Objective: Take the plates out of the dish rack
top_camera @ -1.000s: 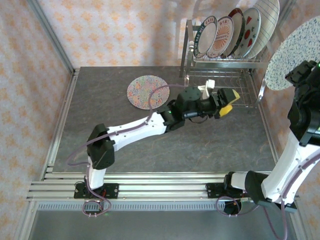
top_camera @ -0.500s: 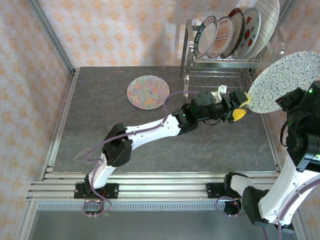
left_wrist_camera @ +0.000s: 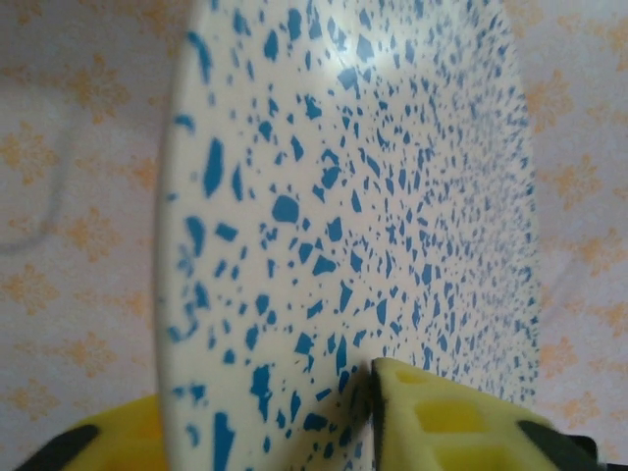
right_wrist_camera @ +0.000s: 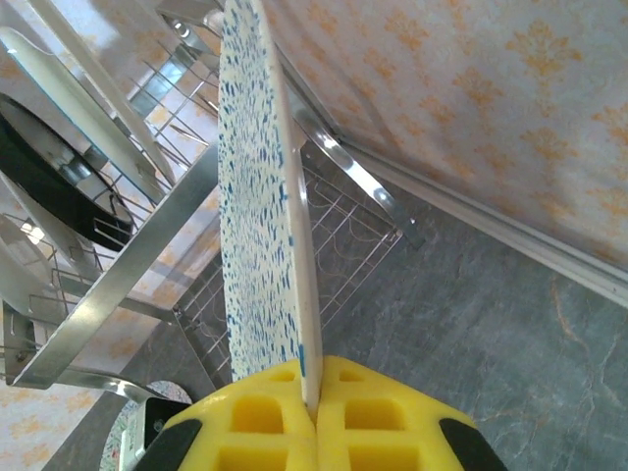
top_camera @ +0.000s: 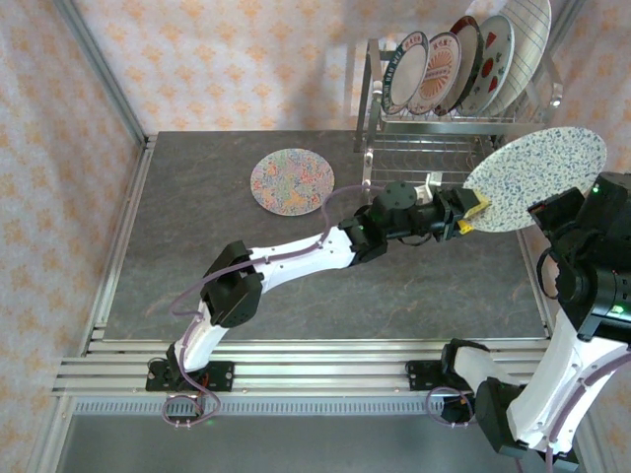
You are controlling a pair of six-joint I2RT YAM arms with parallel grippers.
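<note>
A large white plate with blue speckles (top_camera: 532, 177) hangs tilted in the air in front of the dish rack (top_camera: 454, 123). My right gripper (top_camera: 554, 210) is shut on its right rim; the right wrist view shows that rim (right_wrist_camera: 294, 294) pinched between the yellow pads (right_wrist_camera: 312, 392). My left gripper (top_camera: 471, 214) is at the plate's left edge, its yellow fingers on either side of the plate (left_wrist_camera: 343, 196) and still closing on it. Several plates (top_camera: 434, 71) stand in the rack's upper slots. A floral plate (top_camera: 292, 181) lies flat on the table.
The rack's lower wire shelf (top_camera: 434, 168) lies just behind the left gripper. Rack bars (right_wrist_camera: 118, 285) and standing plates (right_wrist_camera: 78, 108) are close to the left of the held plate. The patterned wall (top_camera: 246, 59) closes the back, and a metal frame rail (top_camera: 123, 256) edges the table.
The right arm lowered the speckled plate down and to the left, tilting it flatter. The left arm stretched right to the plate's edge, and its fingers are still closing on it.
</note>
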